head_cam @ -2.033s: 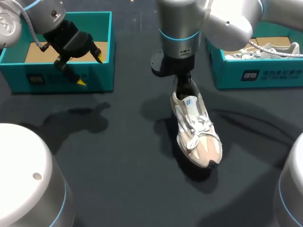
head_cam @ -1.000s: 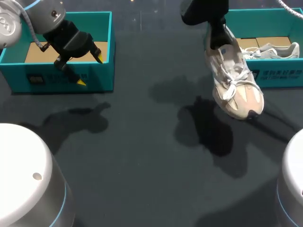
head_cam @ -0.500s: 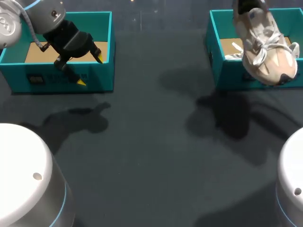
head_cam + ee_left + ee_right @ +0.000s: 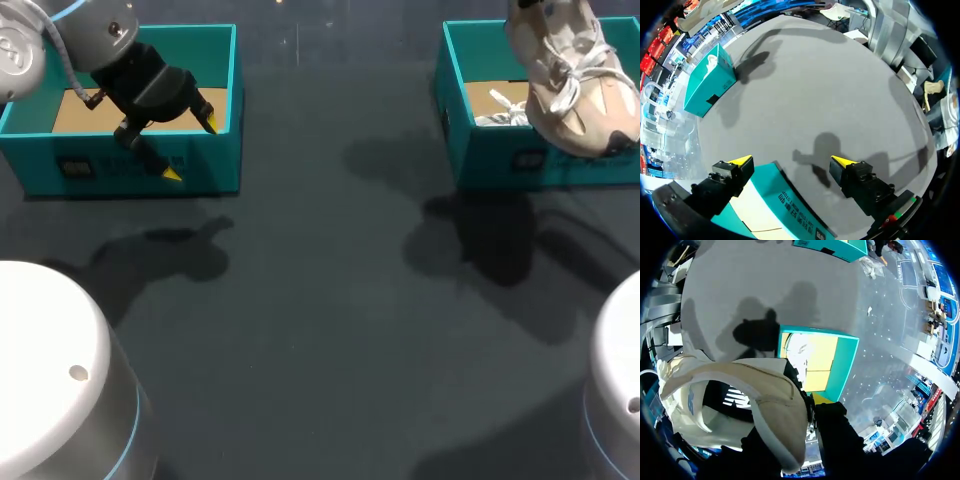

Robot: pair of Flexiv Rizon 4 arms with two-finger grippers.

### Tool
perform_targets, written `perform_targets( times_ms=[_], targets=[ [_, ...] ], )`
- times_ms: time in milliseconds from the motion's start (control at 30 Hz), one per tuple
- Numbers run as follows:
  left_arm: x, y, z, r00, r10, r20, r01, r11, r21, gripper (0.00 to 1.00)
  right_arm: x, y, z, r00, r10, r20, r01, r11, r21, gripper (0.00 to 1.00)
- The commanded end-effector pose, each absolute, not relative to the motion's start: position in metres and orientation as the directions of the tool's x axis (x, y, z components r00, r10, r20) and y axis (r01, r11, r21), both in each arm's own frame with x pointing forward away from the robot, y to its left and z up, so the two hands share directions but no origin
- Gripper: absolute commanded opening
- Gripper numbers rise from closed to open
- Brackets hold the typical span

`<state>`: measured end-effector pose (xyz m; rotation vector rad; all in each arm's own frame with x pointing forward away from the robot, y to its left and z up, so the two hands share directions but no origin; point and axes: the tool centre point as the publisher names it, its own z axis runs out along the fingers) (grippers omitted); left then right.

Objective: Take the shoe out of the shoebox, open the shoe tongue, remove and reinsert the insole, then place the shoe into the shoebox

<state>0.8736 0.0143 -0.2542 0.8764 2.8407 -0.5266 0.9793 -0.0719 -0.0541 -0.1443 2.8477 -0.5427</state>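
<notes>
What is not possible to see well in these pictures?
- Right wrist view: the collar of the shoe hides most of the right claw. The inside of the shoe shows only part of the insole.
- Head view: the shoe's heel and the right claw are cut off by the upper edge.
- Head view: the shoe hides much of the inside of the right shoebox.

Shoe [image 4: 575, 90]: cream/beige upper, white laces, pinkish-tan toe, dark strip at the sole tip. Right wrist view adds a blue logo on the tongue and black lining. Right box [image 4: 480, 150]: teal walls, tan cardboard floor, white print on the front. Left box [image 4: 215, 170]: same teal, tan floor, dark label patch on the front. Left claw [image 4: 191, 148]: black body, bright yellow tips. Counter [image 4: 320, 300]: plain dark grey, no pattern, darker shadow patches.
</notes>
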Motion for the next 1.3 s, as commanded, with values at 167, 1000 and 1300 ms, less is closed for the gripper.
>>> perform_targets(
  times_ms=[167, 1000, 1300],
  targets=[
    [0.873, 0.015, -0.254, -0.824, 0.523, -0.216, 0.566, 0.772, -0.290, 1.00, 0.979, -0.073, -0.053, -0.967, -0.141, -0.213, -0.053, 0.926, -0.373, 0.00],
    [0.873, 0.015, -0.254, -0.824, 0.523, -0.216, 0.566, 0.772, -0.290, 1.00, 1.083, -0.164, -0.021, -0.960, -0.120, -0.251, -0.035, 0.947, -0.318, 0.00],
    [0.873, 0.015, -0.254, -0.824, 0.523, -0.216, 0.566, 0.772, -0.290, 1.00, 1.093, -0.176, -0.027, -0.959, -0.112, -0.259, -0.035, 0.957, -0.287, 0.00]
  ],
)
